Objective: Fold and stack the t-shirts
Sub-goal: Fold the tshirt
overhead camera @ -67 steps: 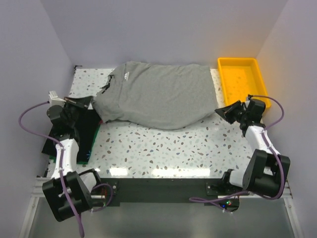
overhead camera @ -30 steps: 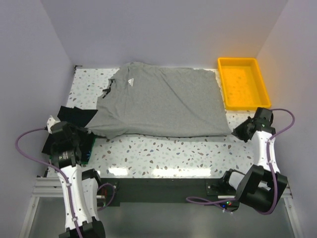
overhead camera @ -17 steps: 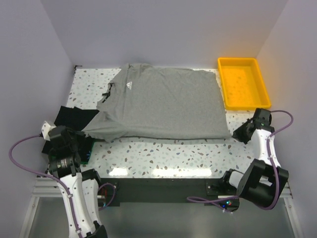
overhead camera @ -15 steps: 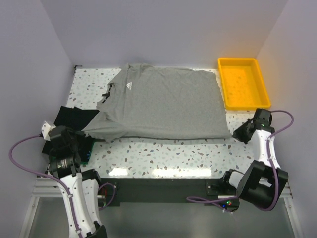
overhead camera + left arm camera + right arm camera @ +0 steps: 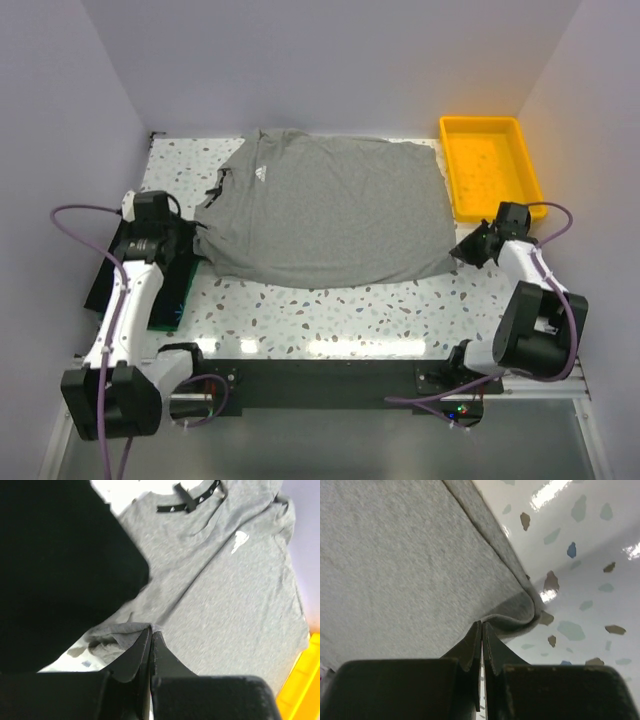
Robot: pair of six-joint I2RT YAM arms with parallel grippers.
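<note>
The heather-grey fabric t-shirt (image 5: 330, 215) lies spread on the speckled white bench (image 5: 330, 310). The left jaws pinch its sleeve edge at their tips, and the right jaws pinch its hem corner.

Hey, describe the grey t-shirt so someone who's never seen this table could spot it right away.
On the speckled white table, look at the middle: the grey t-shirt lies spread out between a black folded shirt on the left and the yellow tray at the far right. It is the only light, unfolded garment, with a small white logo on its chest.
</note>
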